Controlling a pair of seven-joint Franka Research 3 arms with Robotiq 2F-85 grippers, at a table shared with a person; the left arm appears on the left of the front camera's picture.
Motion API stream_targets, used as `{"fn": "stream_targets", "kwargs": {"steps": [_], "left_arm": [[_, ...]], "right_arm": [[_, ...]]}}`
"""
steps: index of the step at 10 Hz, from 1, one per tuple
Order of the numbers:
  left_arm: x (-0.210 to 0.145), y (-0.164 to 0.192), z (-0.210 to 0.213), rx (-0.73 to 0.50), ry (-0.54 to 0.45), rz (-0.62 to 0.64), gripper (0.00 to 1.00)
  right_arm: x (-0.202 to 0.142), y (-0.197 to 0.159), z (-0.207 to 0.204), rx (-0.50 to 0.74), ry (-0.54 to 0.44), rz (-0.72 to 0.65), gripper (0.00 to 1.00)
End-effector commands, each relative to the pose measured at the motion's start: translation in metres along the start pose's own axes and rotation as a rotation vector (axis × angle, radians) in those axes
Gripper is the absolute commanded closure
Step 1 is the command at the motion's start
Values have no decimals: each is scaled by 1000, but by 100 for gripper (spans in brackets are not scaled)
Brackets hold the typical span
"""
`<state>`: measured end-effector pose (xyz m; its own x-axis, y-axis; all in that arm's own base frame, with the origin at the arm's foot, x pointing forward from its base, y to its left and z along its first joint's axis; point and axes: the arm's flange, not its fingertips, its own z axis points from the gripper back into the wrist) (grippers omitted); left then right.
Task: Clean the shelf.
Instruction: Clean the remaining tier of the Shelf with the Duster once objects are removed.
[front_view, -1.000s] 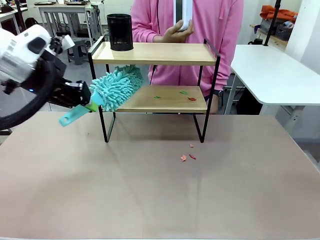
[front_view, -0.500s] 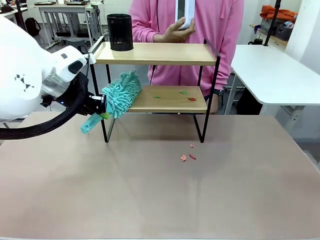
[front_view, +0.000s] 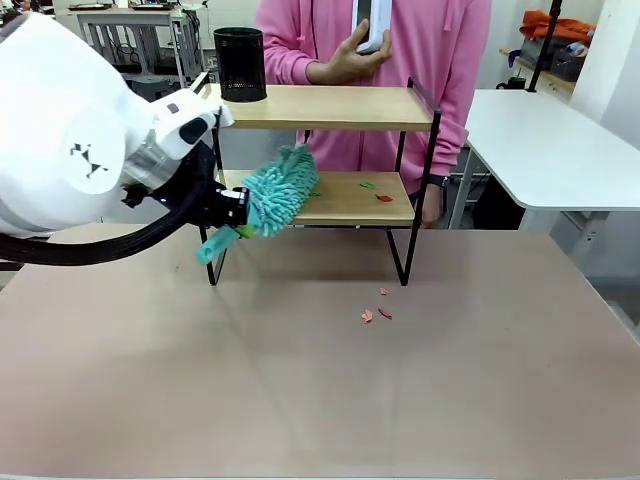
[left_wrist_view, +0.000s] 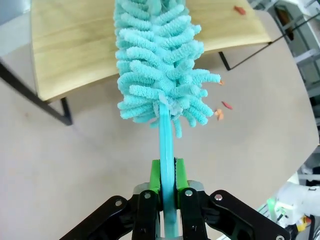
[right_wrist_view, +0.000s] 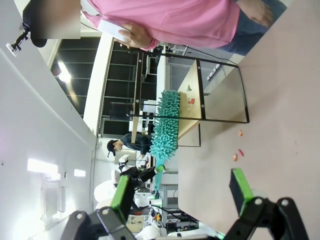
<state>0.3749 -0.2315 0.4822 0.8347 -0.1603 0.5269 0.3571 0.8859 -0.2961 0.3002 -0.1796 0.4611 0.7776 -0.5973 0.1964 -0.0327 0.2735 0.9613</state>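
Observation:
The shelf (front_view: 330, 106) stands at the table's far side, its lower board (front_view: 350, 207) carrying a green scrap (front_view: 367, 184) and a red scrap (front_view: 384, 198). My left gripper (front_view: 231, 216) is shut on the handle of a teal fluffy duster (front_view: 283, 190), whose head lies over the left part of the lower board. In the left wrist view the green pads (left_wrist_view: 155, 176) clamp the duster handle (left_wrist_view: 165, 145), the duster head (left_wrist_view: 159, 60) resting on the board (left_wrist_view: 70, 47). My right gripper (right_wrist_view: 180, 192) is open and holds nothing, looking at the shelf (right_wrist_view: 196, 95) from a distance.
A black mesh cup (front_view: 240, 64) sits on the top board's left end. Small red scraps (front_view: 375, 314) lie on the tan table (front_view: 300, 390) in front of the shelf. A person in pink stands behind, holding a white object (front_view: 372, 25). A white table (front_view: 545, 140) stands at the right.
My left arm has swung right, carrying the duster from outside the shelf's left end onto the lower board toward its middle. The scraps on the board and table have not moved.

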Motion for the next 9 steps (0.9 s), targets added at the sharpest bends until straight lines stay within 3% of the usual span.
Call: {"fn": "stream_targets", "kwargs": {"steps": [1,9], "left_arm": [[11,-15,-18,-12,8,-44,88],[23,-67,-44,-116,97,-151,88]], "right_arm": [[3,1,-3,22,-16,26,0],[3,1,-3,22,-16,26,0]]}}
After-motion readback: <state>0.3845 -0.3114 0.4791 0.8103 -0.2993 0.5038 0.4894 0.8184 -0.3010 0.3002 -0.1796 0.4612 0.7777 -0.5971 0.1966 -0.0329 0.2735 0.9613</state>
